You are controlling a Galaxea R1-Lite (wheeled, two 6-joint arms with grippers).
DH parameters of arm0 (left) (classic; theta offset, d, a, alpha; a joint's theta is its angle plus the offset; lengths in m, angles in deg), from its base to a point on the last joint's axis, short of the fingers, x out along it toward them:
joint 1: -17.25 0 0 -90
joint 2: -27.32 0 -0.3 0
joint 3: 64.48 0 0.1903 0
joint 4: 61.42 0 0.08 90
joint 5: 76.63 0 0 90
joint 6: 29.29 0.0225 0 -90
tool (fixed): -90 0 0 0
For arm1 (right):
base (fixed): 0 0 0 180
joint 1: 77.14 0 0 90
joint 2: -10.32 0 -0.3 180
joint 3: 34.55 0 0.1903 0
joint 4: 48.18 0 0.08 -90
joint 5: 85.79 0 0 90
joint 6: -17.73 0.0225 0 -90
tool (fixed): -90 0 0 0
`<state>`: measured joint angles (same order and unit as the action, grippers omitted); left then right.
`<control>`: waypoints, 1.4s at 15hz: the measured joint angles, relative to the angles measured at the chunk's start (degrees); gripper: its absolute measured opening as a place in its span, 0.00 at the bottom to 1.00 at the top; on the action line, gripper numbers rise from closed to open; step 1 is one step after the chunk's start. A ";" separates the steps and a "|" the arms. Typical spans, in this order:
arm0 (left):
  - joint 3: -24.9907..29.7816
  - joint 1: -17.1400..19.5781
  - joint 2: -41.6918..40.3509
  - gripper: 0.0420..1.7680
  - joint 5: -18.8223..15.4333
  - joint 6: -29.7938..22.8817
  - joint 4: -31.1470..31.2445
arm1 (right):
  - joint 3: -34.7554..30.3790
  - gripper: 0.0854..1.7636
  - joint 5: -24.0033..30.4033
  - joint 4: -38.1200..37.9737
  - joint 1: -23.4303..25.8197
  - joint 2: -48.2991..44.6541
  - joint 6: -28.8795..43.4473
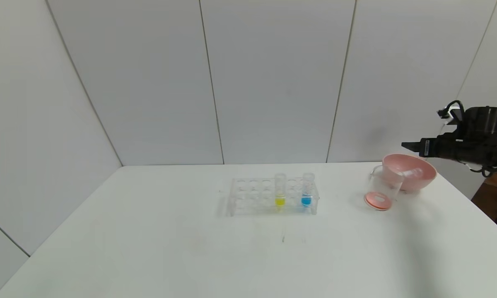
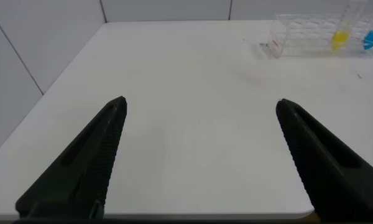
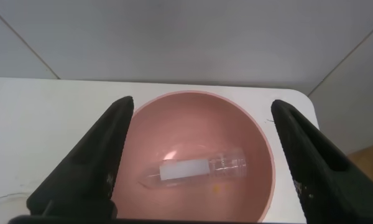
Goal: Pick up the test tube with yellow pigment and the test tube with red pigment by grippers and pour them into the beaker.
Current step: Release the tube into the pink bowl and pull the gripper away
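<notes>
Our left end effector (image 2: 199, 155) wide apart low over the bench (image 2: 193, 124), our right end effector (image 3: 199, 162) wide apart above a pink bowl (image 3: 261, 140), an empty tube (image 3: 193, 169) lying inside, beaker (image 1: 382, 191) beside it.

3 tubes (image 1: 280, 191), 1 beaker (image 1: 382, 191), 1 bowl (image 1: 414, 169)

a white bench (image 1: 149, 248) carries a clear many-holed rack (image 1: 252, 198) near its middle, with a blue-tipped tube (image 1: 307, 191) upright in one hole. a pink bowl (image 1: 422, 167) sits towards the right — grey wall panels (image 1: 273, 82) rise behind.
</notes>
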<state>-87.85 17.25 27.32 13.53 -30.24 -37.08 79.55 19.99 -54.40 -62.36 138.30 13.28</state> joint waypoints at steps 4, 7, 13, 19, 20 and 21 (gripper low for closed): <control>0.00 0.00 0.00 0.97 0.00 0.00 0.00 | -1.32 0.92 -3.58 -0.87 -1.96 -4.72 0.00; 0.00 0.00 0.00 0.97 0.02 0.00 -0.02 | -6.64 0.94 -6.08 -1.01 -4.17 -9.97 0.16; 0.00 0.00 0.00 0.97 -0.02 0.00 0.00 | -22.02 0.95 -16.03 -1.01 -17.19 -24.11 6.03; 0.00 0.00 0.00 0.97 0.00 0.00 0.00 | -33.95 0.96 -26.27 -0.87 -34.73 -32.70 12.35; 0.00 0.00 0.00 0.97 0.00 0.00 0.00 | -34.76 0.96 -28.73 -0.88 -38.12 -33.07 14.76; 0.00 0.00 0.00 0.97 0.00 0.02 0.00 | -35.26 0.96 -30.73 -0.99 -41.36 -33.16 16.90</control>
<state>-87.85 17.25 27.32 13.53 -30.21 -37.08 44.29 -10.74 -55.38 -103.73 105.14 30.18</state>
